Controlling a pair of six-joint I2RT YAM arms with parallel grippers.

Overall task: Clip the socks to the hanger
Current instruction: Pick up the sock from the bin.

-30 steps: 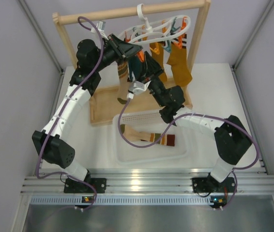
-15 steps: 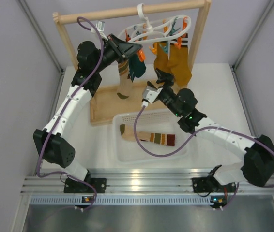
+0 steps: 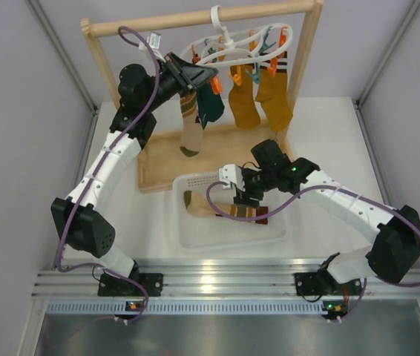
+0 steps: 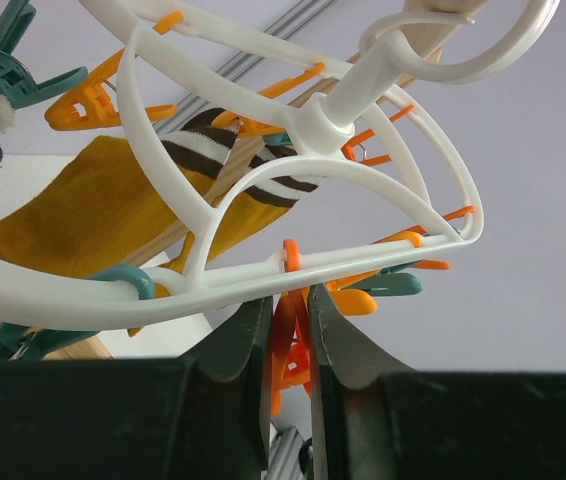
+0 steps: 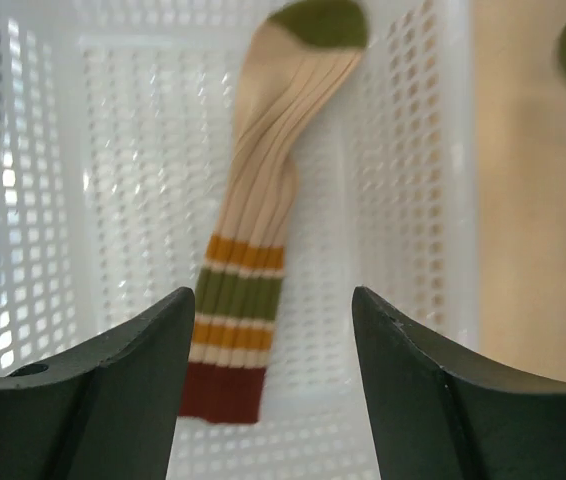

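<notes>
**No writing to be read**

Standing here, I can make out no word, number, brand or sign in any of the three views. The one thing that might carry print is a small pale tag on the purple cable of the left arm, up near the wooden rail. From above it is too small to read.

Half-hidden orange clip inside left claw
</notes>
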